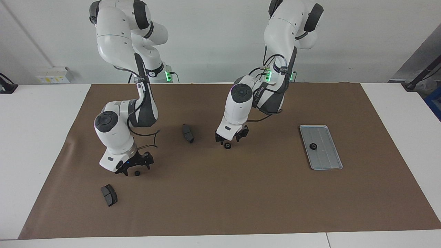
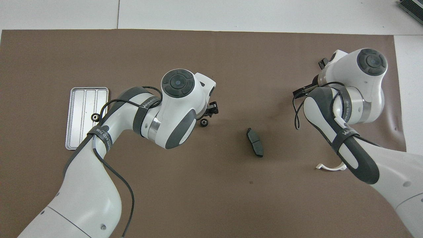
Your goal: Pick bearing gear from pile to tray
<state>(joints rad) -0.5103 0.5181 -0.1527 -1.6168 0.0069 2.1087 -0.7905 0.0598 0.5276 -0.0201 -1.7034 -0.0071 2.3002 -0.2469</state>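
Three small black gears show. One gear (image 1: 227, 145) lies mid-mat, also in the overhead view (image 2: 204, 123). My left gripper (image 1: 229, 138) hangs open just above it, low over the mat, seen from overhead (image 2: 211, 110) beside the gear. A second gear (image 1: 137, 173) lies toward the right arm's end. My right gripper (image 1: 135, 166) is open and low right beside it; my arm hides that gear from overhead. A third gear (image 1: 313, 146) lies in the silver tray (image 1: 327, 162), which also shows from overhead (image 2: 77, 132).
One dark grey pad (image 1: 187, 133) lies between the two grippers, also seen from overhead (image 2: 254, 142). Another pad (image 1: 109, 195) lies farther from the robots than the right gripper. A white half-ring bracket (image 2: 330, 167) lies under the right arm.
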